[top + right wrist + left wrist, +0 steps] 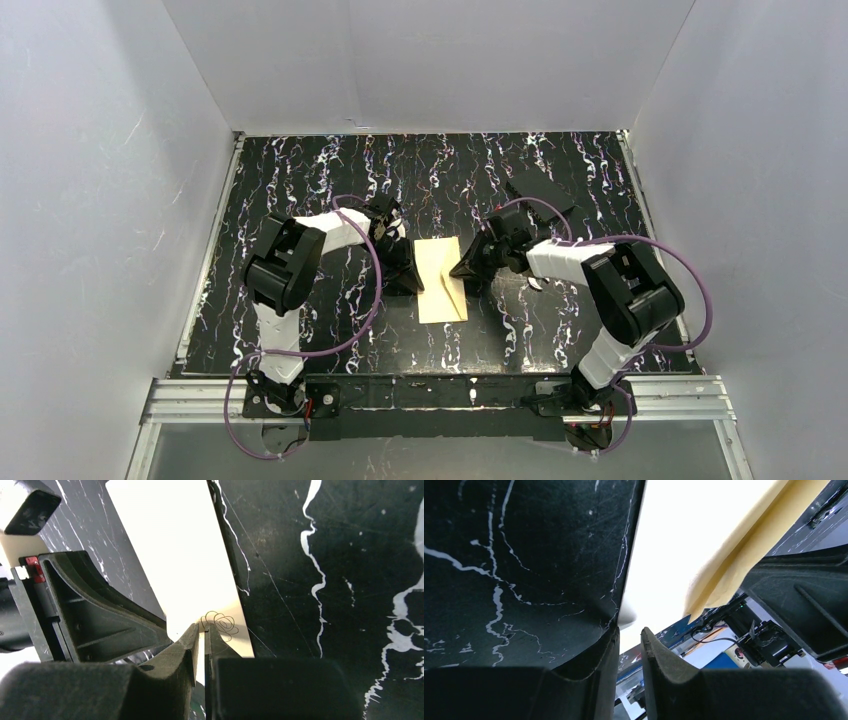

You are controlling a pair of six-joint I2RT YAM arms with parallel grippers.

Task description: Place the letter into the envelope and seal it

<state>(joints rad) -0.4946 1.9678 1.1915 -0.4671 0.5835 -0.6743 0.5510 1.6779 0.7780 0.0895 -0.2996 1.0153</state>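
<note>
White-and-black arms (290, 265), looping purple cables (380, 285), matte black jaws, perhaps a red tab (31, 561)

The left tool (629, 632) has its jaws nearly together — the white envelope (674, 545) shows a rounded corner just past their tips, a cream folded edge (734, 565) to its right, the black marbled table (524, 555) to the left.

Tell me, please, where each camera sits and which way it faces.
Top external: high behind the arms, looking down at the table; both arms show whole, left gripper and right gripper at the envelope.
Left wrist: low over the table, looking past its own fingers across the envelope to the right gripper.
Right wrist: low, looking along its own fingers, which pinch the envelope's edge; left gripper opposite.
Shared: all three show the envelope; each wrist view shows the other gripper.
</note>
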